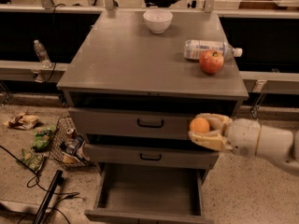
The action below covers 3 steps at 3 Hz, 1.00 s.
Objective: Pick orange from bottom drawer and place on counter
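Note:
My gripper point(202, 129) is shut on the orange point(199, 125), a small round orange fruit, and holds it in front of the upper drawers at the cabinet's right side, below the counter's front edge. The arm comes in from the right. The bottom drawer point(149, 190) stands pulled open below, its grey floor bare. The counter point(135, 55) is the flat grey top of the cabinet.
On the counter stand a white bowl point(157, 20) at the back, a lying plastic bottle point(210, 49) and a red-and-yellow apple point(211, 61) at the right. A wire basket point(65, 141) and snack bags point(32, 148) lie on the floor at the left, with a black cable.

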### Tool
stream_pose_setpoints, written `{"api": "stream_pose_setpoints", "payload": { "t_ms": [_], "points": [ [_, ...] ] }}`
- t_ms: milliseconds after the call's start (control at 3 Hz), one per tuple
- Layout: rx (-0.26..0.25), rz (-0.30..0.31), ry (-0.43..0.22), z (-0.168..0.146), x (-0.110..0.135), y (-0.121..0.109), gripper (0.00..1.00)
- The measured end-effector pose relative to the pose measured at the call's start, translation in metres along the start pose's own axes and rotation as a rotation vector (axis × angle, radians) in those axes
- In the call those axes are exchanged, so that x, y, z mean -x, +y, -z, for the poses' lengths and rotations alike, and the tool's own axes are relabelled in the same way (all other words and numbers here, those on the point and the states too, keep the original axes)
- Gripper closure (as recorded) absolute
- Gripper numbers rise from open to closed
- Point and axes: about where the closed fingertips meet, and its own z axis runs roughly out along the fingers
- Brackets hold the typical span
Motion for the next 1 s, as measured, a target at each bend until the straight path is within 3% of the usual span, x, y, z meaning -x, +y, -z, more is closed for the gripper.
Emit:
{"api": "stream_pose_setpoints", "payload": {
  "t_ms": [333, 667, 1000],
  "points": [
    [0.097, 0.145, 0.186, -0.039, 0.057, -0.017, 1.00],
    [0.155, 0.218, 0.235, -0.068, 0.095, -0.043, 1.00],
    [0.182, 0.295, 0.263, -0.104, 0.125, -0.073, 1.00]
  ]
}}
